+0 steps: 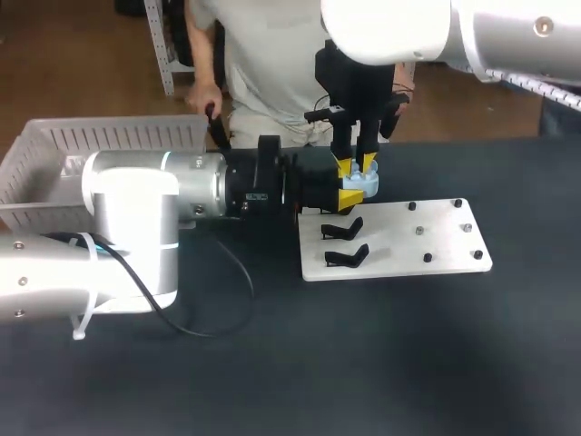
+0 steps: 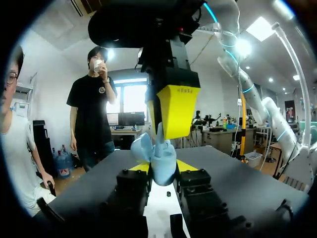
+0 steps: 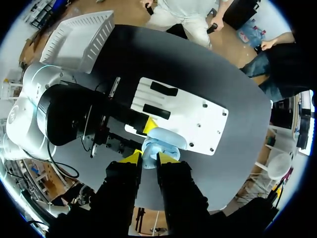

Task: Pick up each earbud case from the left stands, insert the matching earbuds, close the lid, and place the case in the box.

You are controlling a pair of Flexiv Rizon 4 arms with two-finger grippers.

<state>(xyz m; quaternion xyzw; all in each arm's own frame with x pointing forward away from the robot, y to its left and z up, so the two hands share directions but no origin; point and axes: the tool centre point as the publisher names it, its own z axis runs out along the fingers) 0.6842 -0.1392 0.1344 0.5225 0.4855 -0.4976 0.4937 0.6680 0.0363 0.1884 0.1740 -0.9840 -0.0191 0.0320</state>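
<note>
Our L hand (image 2: 162, 167) is clamped on the blue earbud case (image 1: 365, 183) by the white board's (image 1: 436, 247) edge. Our R hand (image 3: 148, 157) reaches down to it from above, fingers nearly together.

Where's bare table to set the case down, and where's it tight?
Free: table in front of the white board and to its right. Crowded: the board's far-left corner, where left gripper and right gripper meet on the case.
</note>
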